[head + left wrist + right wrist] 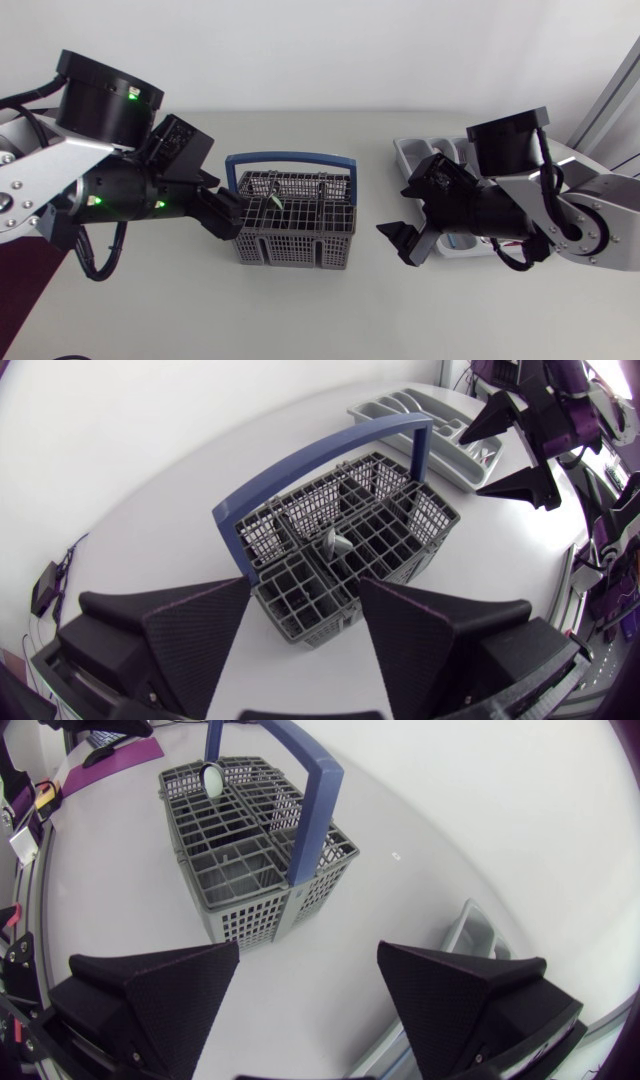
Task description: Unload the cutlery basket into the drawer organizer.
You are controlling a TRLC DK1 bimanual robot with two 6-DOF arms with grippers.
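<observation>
The grey cutlery basket (295,232) with a blue handle (290,158) stands mid-table. A single spoon-like piece (335,544) stands in one of its middle compartments; the right wrist view shows its pale bowl (213,778). My left gripper (228,208) is open at the basket's left end, and the left wrist view shows its fingers (200,625) spread with the basket's near corner just ahead. My right gripper (405,215) hangs open to the right of the basket, apart from it. The grey drawer organizer (413,152) lies at the right, largely hidden under my right arm.
The left wrist view shows the organizer (400,408) beyond the basket, and my right gripper (505,455) over its near end. A corner of the organizer (470,930) lies ahead of the right gripper's finger. Bare table stretches between basket and organizer.
</observation>
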